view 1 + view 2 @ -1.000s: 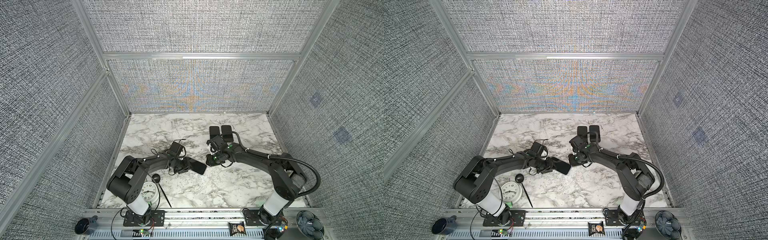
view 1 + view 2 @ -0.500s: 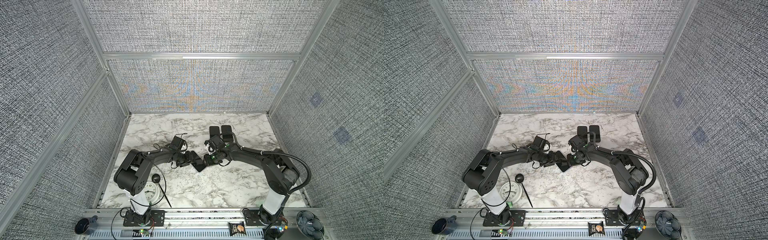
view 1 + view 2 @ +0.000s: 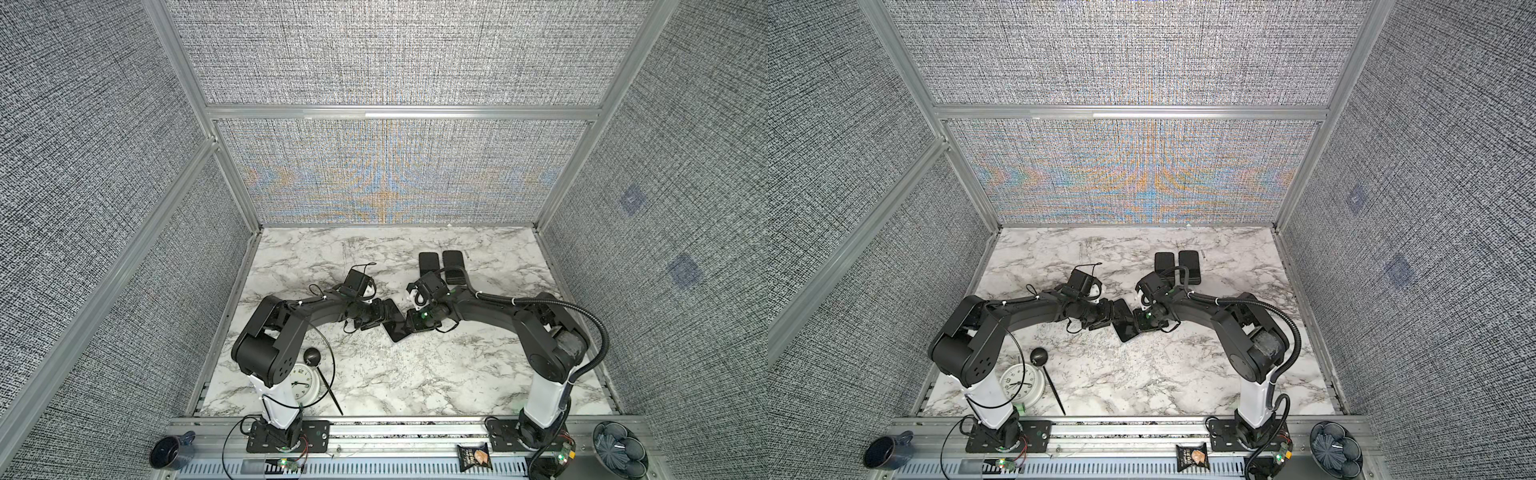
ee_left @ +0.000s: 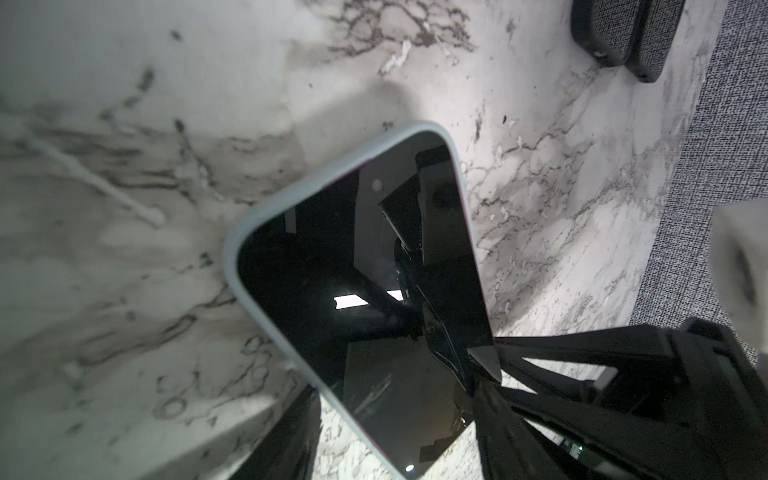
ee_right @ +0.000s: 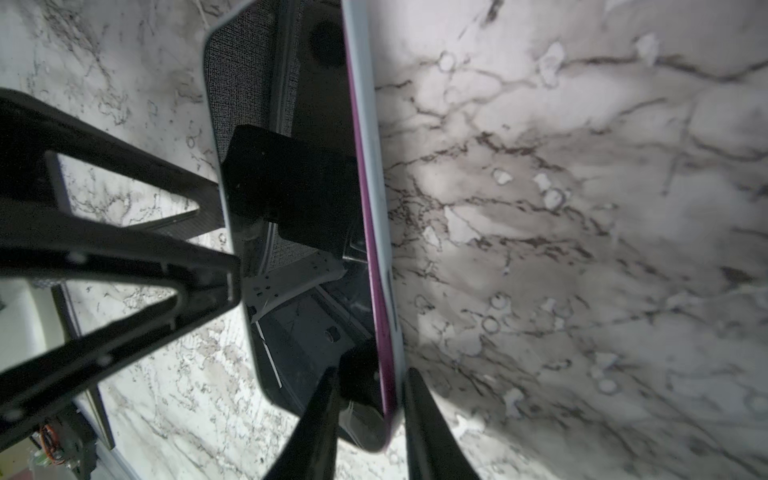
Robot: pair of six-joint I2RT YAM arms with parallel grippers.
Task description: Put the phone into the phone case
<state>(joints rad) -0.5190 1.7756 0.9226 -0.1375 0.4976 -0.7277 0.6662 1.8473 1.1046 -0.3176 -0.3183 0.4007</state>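
We judge one long edge of the phone [image 5: 299, 199] proud of the phone case [image 5: 357, 41]. Right jaws straddle it, clamping unclear; left jaws, released, meet the case's opposite edge.

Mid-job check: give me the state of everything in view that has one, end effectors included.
phone: screen dark, in the case, magenta side showing along one long edge.
phone case: around the phone.
left end effector: open, fingers flanking the phone.
right end effector: closed on the phone's long edge.
two dark slabs at the back: flat, side by side.
clock: lying face up.
mug: upright.
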